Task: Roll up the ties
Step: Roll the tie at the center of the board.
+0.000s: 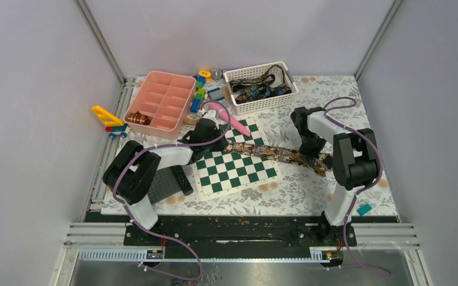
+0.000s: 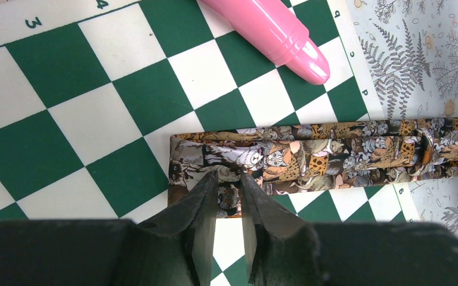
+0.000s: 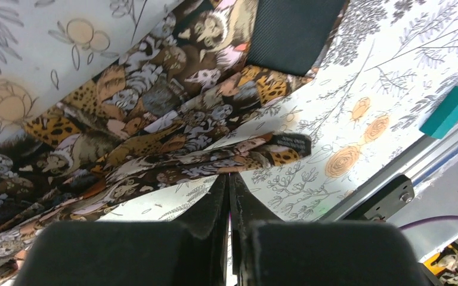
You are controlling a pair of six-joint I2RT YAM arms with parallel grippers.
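- Jaws of the left gripper (image 2: 229,179) stood narrow, clamped on the folded end of the animal-print necktie (image 1: 274,155). Those of the right gripper (image 3: 228,179) were pressed together on the edge of its wide end, where the fabric drew to a point.
- The folded end lay on the chessboard mat (image 1: 232,173), at a slant to the checks. The pink marker (image 2: 268,30) pointed down toward it, near but apart.
- The wide end lay off the mat on the floral cloth (image 1: 310,190), with bare cloth on the near side of it. A teal block (image 3: 450,110) sat close to the table's front rail.
- A black remote (image 1: 182,179) lay just left of the mat, beside the left arm.
- From above, the left gripper covered the end that it held, but the wide end showed past the right one.
- In the left wrist view the necktie ran out of the frame on the right. In the right wrist view its dark lining was cut off at the top.
- More ties (image 1: 256,89) lay tangled in the white basket (image 1: 286,90); how many could not be told.
- A small rolled tie (image 1: 137,119) sat in a near-left compartment of the pink tray (image 1: 155,74).
- The necktie's long axis ran left to right, with the right end slightly nearer the arms' bases.
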